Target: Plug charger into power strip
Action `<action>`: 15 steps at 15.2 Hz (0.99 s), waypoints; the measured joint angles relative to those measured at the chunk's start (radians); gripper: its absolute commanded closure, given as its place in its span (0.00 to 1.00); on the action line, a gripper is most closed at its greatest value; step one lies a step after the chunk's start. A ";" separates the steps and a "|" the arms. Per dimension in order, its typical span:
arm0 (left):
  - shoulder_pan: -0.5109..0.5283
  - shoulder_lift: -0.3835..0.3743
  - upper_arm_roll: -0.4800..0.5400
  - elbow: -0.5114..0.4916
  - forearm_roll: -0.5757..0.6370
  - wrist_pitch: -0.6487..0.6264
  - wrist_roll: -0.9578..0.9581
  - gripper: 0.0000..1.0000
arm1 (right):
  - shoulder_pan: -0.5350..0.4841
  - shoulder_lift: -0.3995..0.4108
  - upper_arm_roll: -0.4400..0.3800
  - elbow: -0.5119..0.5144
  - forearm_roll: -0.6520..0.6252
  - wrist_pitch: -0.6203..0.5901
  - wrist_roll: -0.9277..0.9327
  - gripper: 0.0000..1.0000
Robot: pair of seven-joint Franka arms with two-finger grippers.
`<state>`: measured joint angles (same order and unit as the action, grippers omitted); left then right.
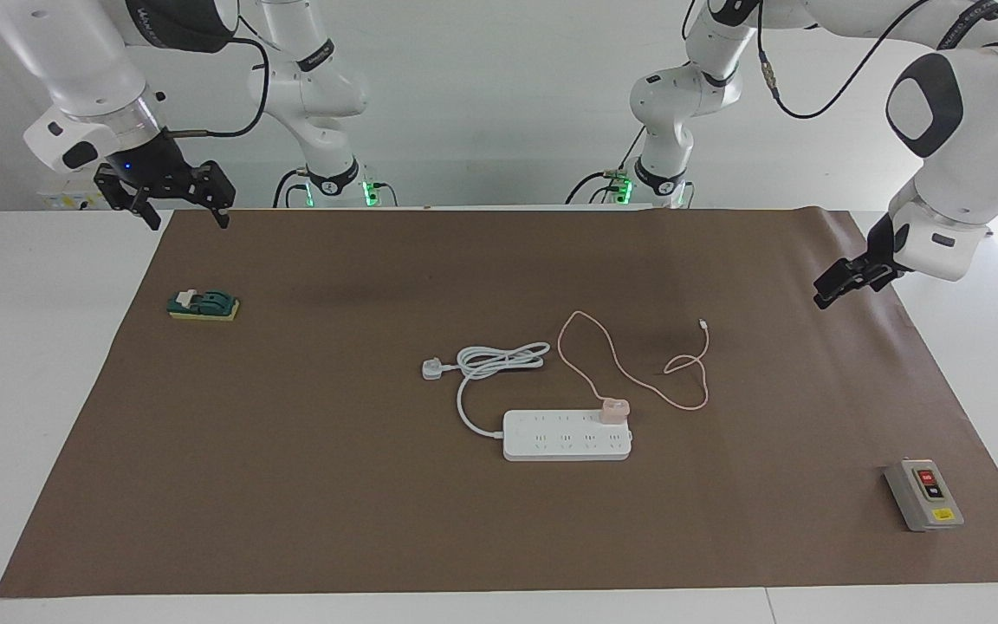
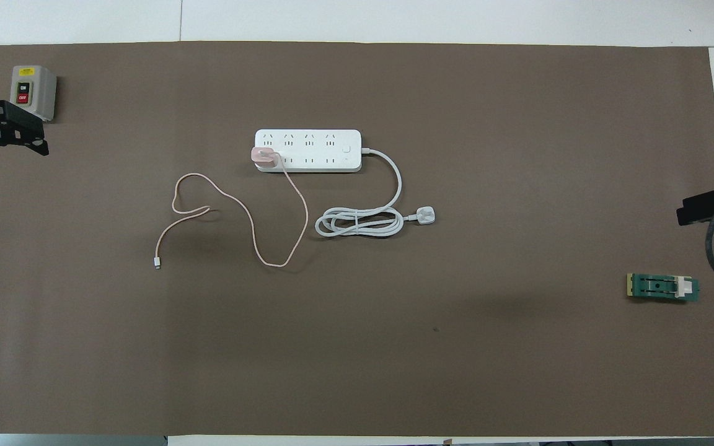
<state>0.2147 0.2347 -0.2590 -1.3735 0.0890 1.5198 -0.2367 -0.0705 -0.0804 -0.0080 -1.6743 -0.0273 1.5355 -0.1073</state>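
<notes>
One charger (image 1: 614, 409), a small pale-pink cube with rounded edges, sits plugged into the one power strip (image 1: 567, 436), at the socket on the corner toward my left arm's end and nearer to me. In the overhead view it is at the strip's 8 o'clock corner. Its one thin pink cable (image 2: 251, 226) trails off in loose loops on the brown mat (image 1: 334, 520) toward 7 o'clock, ending in a small connector.

The strip is a long flat white plastic bar with rounded corners and two rows of sockets. Its thick white cord (image 2: 357, 222) leaves the end toward my right arm, is bundled in several loops, and ends in one white three-pin plug (image 2: 425, 215).

One grey switch box (image 2: 32, 91) with red and black buttons stands near the mat's 10 o'clock corner in that view. One green clip-like block (image 2: 662, 287) on a yellow base lies at 4 o'clock.

My left end effector (image 1: 847, 279) hangs over the mat's edge at my left arm's end, spread and holding nothing. My right end effector (image 1: 180, 203) waits over the mat's edge at my right arm's end, fingers spread, empty. The mat covers a white desk (image 1: 31, 347).
</notes>
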 measured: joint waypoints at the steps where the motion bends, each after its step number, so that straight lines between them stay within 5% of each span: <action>1: 0.000 -0.020 -0.004 -0.017 0.000 -0.001 0.010 0.00 | 0.000 0.000 0.000 0.000 0.000 0.000 0.000 0.00; 6: 0.005 -0.119 0.005 -0.133 0.000 -0.001 0.065 0.00 | 0.000 0.000 0.000 0.000 0.000 0.000 0.000 0.00; 15: 0.004 -0.128 0.033 -0.142 0.000 0.034 0.078 0.00 | 0.000 0.000 0.000 0.000 0.000 0.000 0.000 0.00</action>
<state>0.2189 0.1070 -0.2263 -1.5159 0.0890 1.5536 -0.1590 -0.0705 -0.0804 -0.0080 -1.6743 -0.0273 1.5355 -0.1073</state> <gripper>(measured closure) 0.000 0.000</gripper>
